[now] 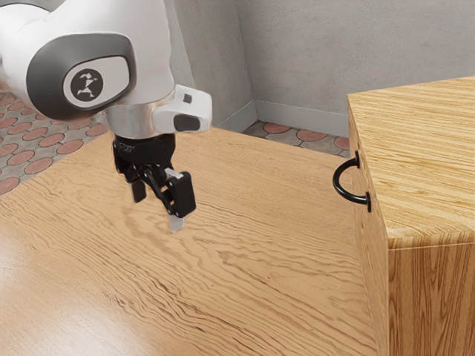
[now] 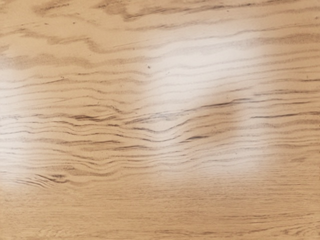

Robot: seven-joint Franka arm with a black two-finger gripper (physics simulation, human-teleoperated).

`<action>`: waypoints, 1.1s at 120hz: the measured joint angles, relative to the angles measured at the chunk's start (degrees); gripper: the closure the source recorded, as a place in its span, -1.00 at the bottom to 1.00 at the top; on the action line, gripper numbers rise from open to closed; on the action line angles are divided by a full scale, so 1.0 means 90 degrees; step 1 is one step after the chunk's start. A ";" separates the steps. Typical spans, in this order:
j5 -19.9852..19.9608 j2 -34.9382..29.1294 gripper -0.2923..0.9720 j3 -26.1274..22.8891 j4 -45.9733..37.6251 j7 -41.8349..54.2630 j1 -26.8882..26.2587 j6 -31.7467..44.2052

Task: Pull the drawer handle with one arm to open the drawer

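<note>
A wooden cabinet (image 1: 423, 170) stands at the exterior view's right, with a black curved drawer handle (image 1: 349, 184) on the face turned toward my arm. The drawer front sits flush with the cabinet. My black gripper (image 1: 157, 208) hangs above the wooden table (image 1: 245, 259) well to the left of the handle, pointing down, fingers apart and nothing between them. Beneath my hand lies bare table grain (image 2: 160, 125).
The table's far edge gives way to a tiled floor (image 1: 44, 141) and grey walls (image 1: 334, 44) behind. Open tabletop stretches between my gripper and the cabinet.
</note>
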 joint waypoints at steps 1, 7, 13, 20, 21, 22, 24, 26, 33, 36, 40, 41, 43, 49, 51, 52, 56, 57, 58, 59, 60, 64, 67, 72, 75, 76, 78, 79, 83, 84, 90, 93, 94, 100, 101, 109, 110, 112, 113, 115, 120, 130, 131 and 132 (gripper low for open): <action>0.0002 0.0000 -0.54 0.0000 0.0000 0.0001 0.0000 0.0053; -0.0002 0.0001 -0.54 0.0004 0.0000 0.0007 0.0010 0.0329; -0.0020 0.0000 -0.54 0.0005 0.0000 0.0012 0.0018 0.0544; -0.0038 -0.0002 -0.54 0.0017 -0.0006 0.0007 0.0029 0.0736; -0.0040 -0.0002 -0.54 0.0020 -0.0007 0.0003 0.0031 0.0759; -0.0042 -0.0002 -0.54 0.0022 -0.0007 -0.0001 0.0032 0.0782; -0.0044 -0.0001 -0.54 0.0026 -0.0008 -0.0014 0.0028 0.0824; -0.0044 -0.0001 -0.54 0.0023 -0.0005 -0.0028 0.0021 0.0862; -0.0066 -0.0001 -0.54 0.0028 0.0017 -0.0073 0.0001 0.0975; -0.0144 -0.0001 -0.54 0.0037 0.0019 -0.0098 0.0016 0.1015; -0.0270 -0.0001 -0.54 0.0043 0.0024 -0.0145 0.0059 0.1062; -0.0298 0.0001 -0.54 0.0043 0.0026 -0.0164 0.0070 0.1074; -0.0350 0.0003 -0.54 0.0044 0.0039 -0.0212 0.0090 0.1095; -0.0503 0.0023 -0.54 0.0046 0.0086 -0.0429 0.0127 0.1153; -0.0570 0.0028 -0.54 0.0058 0.0094 -0.0527 0.0138 0.1169; -0.0613 0.0030 -0.54 0.0072 0.0098 -0.0581 0.0148 0.1177; -0.0822 0.0034 -0.54 0.0145 0.0107 -0.0814 0.0211 0.1206; -0.0884 0.0035 -0.54 0.0171 0.0108 -0.0877 0.0224 0.1212; -0.0946 0.0035 -0.54 0.0196 0.0109 -0.0941 0.0239 0.1218; -0.1012 0.0036 -0.54 0.0228 0.0111 -0.1006 0.0249 0.1226; -0.1073 0.0036 -0.54 0.0255 0.0112 -0.1070 0.0263 0.1233; -0.1352 0.0040 -0.54 0.0395 0.0114 -0.1324 0.0299 0.1280; -0.1578 0.0048 -0.54 0.0522 0.0107 -0.1507 0.0307 0.1346; -0.1978 0.0093 -0.54 0.0722 0.0097 -0.1794 0.0345 0.1471; -0.2192 0.0134 -0.54 0.0806 0.0097 -0.1954 0.0369 0.1559; -0.2255 0.0156 -0.54 0.0825 0.0098 -0.2006 0.0375 0.1594; -0.2371 0.0195 -0.54 0.0857 0.0100 -0.2107 0.0382 0.1663; -0.2425 0.0216 -0.54 0.0868 0.0107 -0.2157 0.0385 0.1697; -0.2626 0.0334 -0.54 0.0891 0.0190 -0.2349 0.0387 0.1820; -0.2672 0.0377 -0.54 0.0893 0.0224 -0.2395 0.0383 0.1848; -0.2903 0.0643 -0.54 0.0890 0.0446 -0.2662 0.0344 0.1995; -0.2990 0.0742 -0.54 0.0885 0.0541 -0.2789 0.0320 0.2062; -0.3015 0.0766 -0.54 0.0884 0.0564 -0.2830 0.0311 0.2086; -0.3136 0.0855 -0.54 0.0879 0.0648 -0.3065 0.0249 0.2223; -0.3151 0.0864 -0.54 0.0878 0.0656 -0.3103 0.0238 0.2243; -0.3234 0.0892 -0.54 0.0881 0.0706 -0.3383 0.0144 0.2374; -0.3243 0.0893 -0.54 0.0883 0.0710 -0.3416 0.0130 0.2386; -0.3260 0.0894 -0.54 0.0884 0.0713 -0.3480 0.0107 0.2411; -0.3267 0.0896 -0.54 0.0884 0.0715 -0.3512 0.0095 0.2422; -0.3277 0.0913 -0.54 0.0884 0.0717 -0.3573 0.0070 0.2443; -0.3279 0.0990 -0.54 0.0882 0.0725 -0.3717 0.0007 0.2491; -0.3276 0.1114 -0.54 0.0883 0.0712 -0.3975 -0.0120 0.2565; -0.3276 0.1124 -0.54 0.0882 0.0711 -0.3998 -0.0132 0.2571; -0.3275 0.1132 -0.54 0.0881 0.0709 -0.4022 -0.0143 0.2577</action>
